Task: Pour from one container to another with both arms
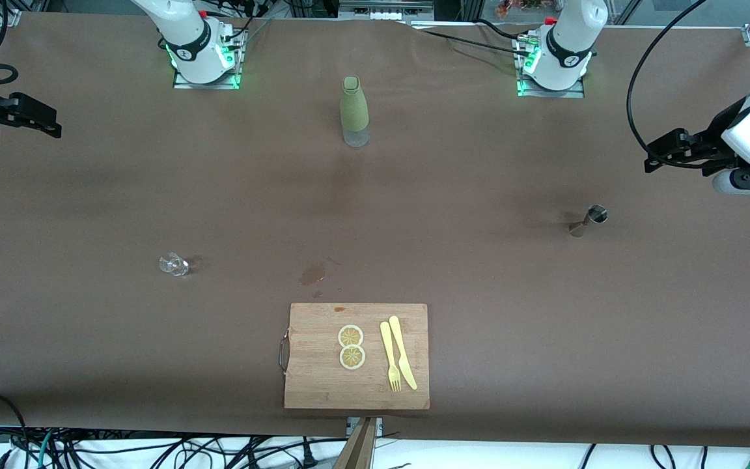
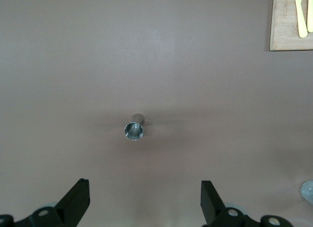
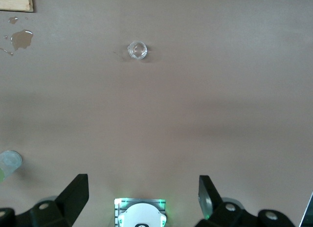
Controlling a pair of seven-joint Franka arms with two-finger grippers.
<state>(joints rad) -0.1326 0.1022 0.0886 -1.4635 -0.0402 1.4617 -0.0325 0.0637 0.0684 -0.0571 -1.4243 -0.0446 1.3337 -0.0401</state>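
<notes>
Both tools are held wide open and empty: left tool (image 1: pixel 652 158) above the jigger (image 1: pixel 588 220), right tool (image 1: pixel 49 124) above the worktop's right-arm end; the glass cup (image 1: pixel 173 264) is judged fragile, the jigger light, slippery, best gripped at its waist.

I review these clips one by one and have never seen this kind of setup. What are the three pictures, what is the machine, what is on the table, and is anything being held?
Two white robot arms stand at a brown table. The wide picture looks down from across the table; the other two come from cameras on each arm's wrist.

The left gripper hangs open over its end of the table, looking down on a small metal jigger. The right gripper hangs open over the other end, with a tiny clear glass cup in its view. Nothing is held.

Between the bases stands an olive-green bottle. Nearest the front camera lies a wooden cutting board with two lemon slices, a yellow fork and knife. A small wet stain marks the table just above it.
</notes>
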